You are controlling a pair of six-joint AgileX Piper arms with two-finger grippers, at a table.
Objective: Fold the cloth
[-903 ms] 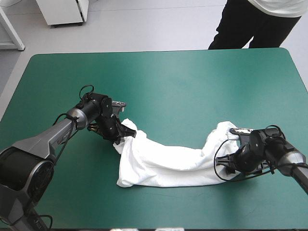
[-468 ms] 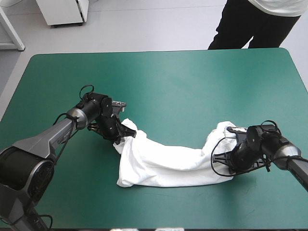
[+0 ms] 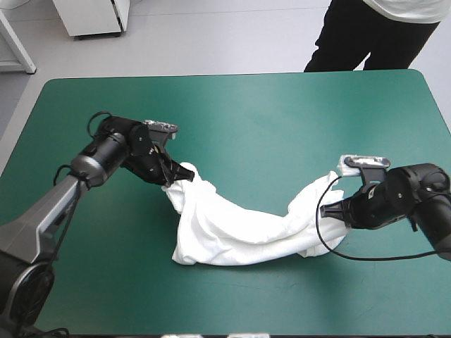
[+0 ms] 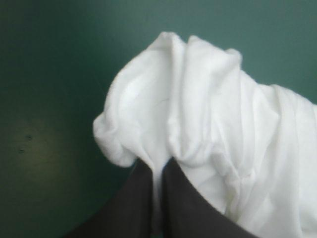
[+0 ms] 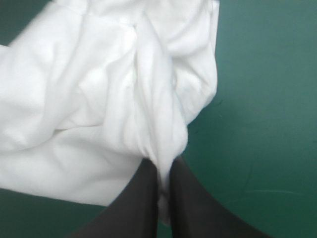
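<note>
Teal-green cover [image 3: 282,113] spreads over the whole table. On its near half lies the T-shirt [image 3: 239,236], white and pulled into a long crumpled band that runs from left of the table's middle to well right of it. The band bows toward the near edge in its middle, where most of the cloth rests bunched on the cover, and it narrows at each end to a gathered point held by an arm. The left gripper [image 3: 171,177] is clenched on the shirt's left end. In its wrist view the two black fingers [image 4: 141,198] press almost together with a thin strip of white between them. The cloth swells in rounded folds just ahead of the tips, with bare cover beyond and beside it. The right gripper [image 3: 331,210] grasps the shirt's right end, some way in from the table's right edge. In its wrist view the fingers [image 5: 141,203] pinch a narrow ridge of cloth that fans out ahead of them into broad wrinkled folds, with bare cover to one side.
</note>
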